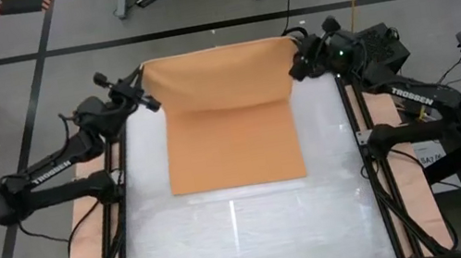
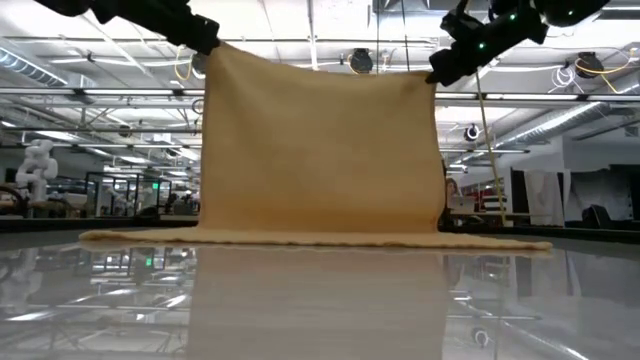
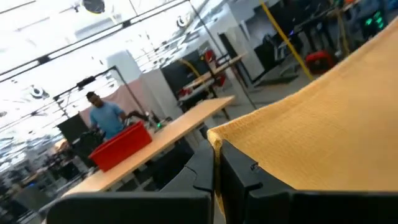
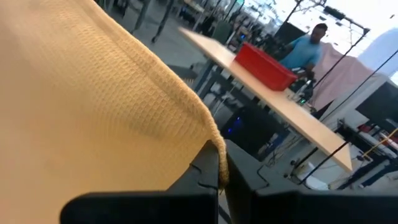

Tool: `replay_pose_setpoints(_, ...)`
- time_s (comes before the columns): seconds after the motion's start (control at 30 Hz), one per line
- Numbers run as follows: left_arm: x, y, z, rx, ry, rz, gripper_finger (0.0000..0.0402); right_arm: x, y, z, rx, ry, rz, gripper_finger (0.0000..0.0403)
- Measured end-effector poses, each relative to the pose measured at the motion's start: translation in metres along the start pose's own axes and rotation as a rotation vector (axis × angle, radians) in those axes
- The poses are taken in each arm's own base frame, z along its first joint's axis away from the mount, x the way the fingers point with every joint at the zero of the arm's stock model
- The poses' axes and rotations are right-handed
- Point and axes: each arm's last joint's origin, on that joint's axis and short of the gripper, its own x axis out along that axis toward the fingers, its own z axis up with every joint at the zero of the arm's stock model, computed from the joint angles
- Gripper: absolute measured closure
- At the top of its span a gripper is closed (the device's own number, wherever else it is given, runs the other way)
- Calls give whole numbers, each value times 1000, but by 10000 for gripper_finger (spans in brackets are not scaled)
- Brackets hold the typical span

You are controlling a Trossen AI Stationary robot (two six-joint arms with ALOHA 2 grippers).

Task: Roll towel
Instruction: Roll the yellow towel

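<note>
The orange-tan towel (image 1: 226, 116) is lifted by its far edge. Its far part hangs like a curtain (image 2: 320, 140) between the two grippers, and its near part (image 1: 236, 161) lies flat on the white table. My left gripper (image 1: 149, 100) is shut on the towel's far left corner, high above the table. My right gripper (image 1: 295, 67) is shut on the far right corner a little lower. No white tag shows. My left gripper pinches the towel's far left corner (image 3: 214, 142) between its two fingers, right at the corner's edge. The cloth hangs down from the hold and its top edge runs taut to the other gripper. My right gripper pinches the towel's far right corner (image 4: 214, 149) between its two fingers, at the corner's edge. The cloth hangs below the hold, lifted clear there, with its lower part on the table.
The white table (image 1: 249, 238) has bare room near the front. Black frame rails (image 1: 371, 171) run along both sides. Beyond the table a person (image 3: 106, 115) stands by a bench with a red bin (image 3: 121, 144).
</note>
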Motion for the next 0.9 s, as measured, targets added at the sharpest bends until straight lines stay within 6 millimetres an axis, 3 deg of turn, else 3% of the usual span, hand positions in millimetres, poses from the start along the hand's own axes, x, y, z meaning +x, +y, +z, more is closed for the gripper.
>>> replay_pose_setpoints(0.23, 8, 10, -9, -28, -28, -62, 392, 11, -15, -11, 46, -19, 39, 401)
replay_pose_setpoints(0.63, 12, 4, -25, 24, 76, -167, 392, 13, -8, -26, 115, 86, 187, 401)
replay_pose_setpoints(0.9, 13, 5, -23, 24, 59, -149, 392, 14, -12, -24, 115, 73, 138, 401)
